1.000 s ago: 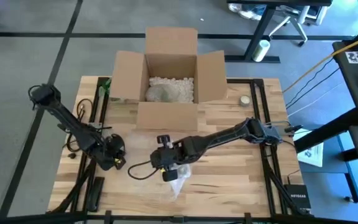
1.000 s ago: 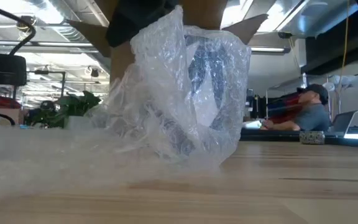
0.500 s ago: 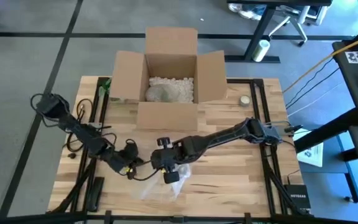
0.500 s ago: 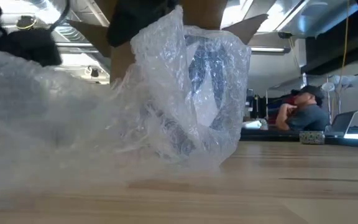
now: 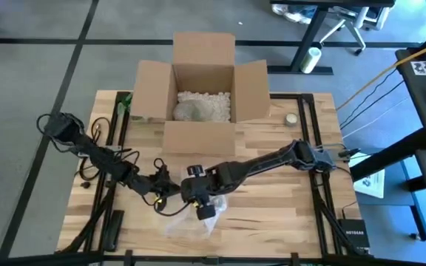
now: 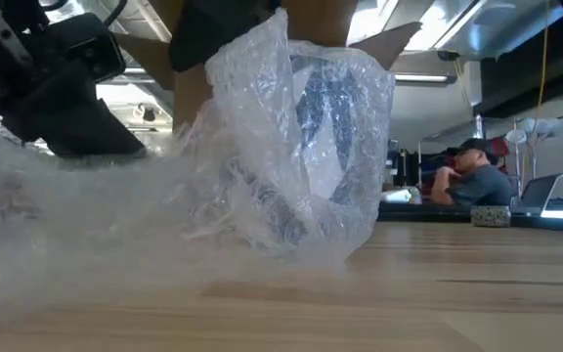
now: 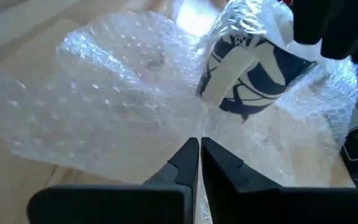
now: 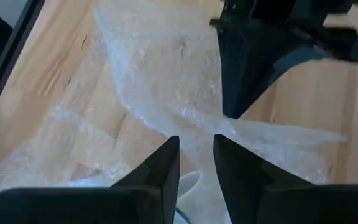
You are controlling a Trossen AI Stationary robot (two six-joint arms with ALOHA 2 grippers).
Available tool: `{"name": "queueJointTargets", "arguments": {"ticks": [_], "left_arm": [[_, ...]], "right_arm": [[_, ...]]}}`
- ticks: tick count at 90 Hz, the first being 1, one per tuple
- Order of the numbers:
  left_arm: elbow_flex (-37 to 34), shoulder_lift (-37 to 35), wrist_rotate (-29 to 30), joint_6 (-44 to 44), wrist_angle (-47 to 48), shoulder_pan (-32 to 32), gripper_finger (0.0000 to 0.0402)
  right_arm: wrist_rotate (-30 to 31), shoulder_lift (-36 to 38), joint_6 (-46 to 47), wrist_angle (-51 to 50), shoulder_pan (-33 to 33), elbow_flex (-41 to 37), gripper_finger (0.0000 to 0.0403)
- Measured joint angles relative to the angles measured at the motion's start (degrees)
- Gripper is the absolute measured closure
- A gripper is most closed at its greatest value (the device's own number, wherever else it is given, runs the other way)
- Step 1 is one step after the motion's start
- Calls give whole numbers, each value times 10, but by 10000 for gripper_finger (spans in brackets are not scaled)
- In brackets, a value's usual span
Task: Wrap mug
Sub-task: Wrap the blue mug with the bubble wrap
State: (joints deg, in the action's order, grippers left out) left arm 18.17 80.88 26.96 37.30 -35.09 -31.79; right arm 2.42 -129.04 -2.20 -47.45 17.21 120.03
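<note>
Now, on the near left of the surface [image 5: 272,214], the left gripper [image 5: 166,186] has its fingers pressed together on a pinch of the loose bubble wrap [image 7: 98,118], drawing the sheet up beside the mug [image 7: 260,74]; just right of it the mug stands at the middle front, partly swathed, its dark side and pale handle bare; the right gripper [image 8: 196,155] hangs over the mug's top with its fingers a little apart, and whether they grip the rim I cannot tell; judging by this, the wrapping is midway; next the left gripper should carry its flap over the bare side while the mug is kept steady.
</note>
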Motion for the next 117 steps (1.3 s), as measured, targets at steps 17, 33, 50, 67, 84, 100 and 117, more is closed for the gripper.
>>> {"name": "queueJointTargets", "arguments": {"ticks": [17,33,50,67,84,100,117], "left_arm": [[0,0,0,-2,0,0,402],[0,0,-9,-3,-1,0,402],[0,0,-23,-1,-3,0,402],[0,0,-24,0,-5,0,402],[0,0,-24,-1,-17,0,402],[0,0,-24,-15,-39,0,402],[0,0,-24,-17,-30,-2,402]], "right_arm": [[-18,-28,-12,23,-7,0,317],[-23,-46,-17,24,-16,0,317],[5,-53,-36,48,-26,0,317],[-6,-53,-37,28,-35,0,322],[-31,-63,-37,27,-40,0,351],[-46,-76,-36,29,-42,0,375],[-50,-79,-23,28,-41,1,400]]}}
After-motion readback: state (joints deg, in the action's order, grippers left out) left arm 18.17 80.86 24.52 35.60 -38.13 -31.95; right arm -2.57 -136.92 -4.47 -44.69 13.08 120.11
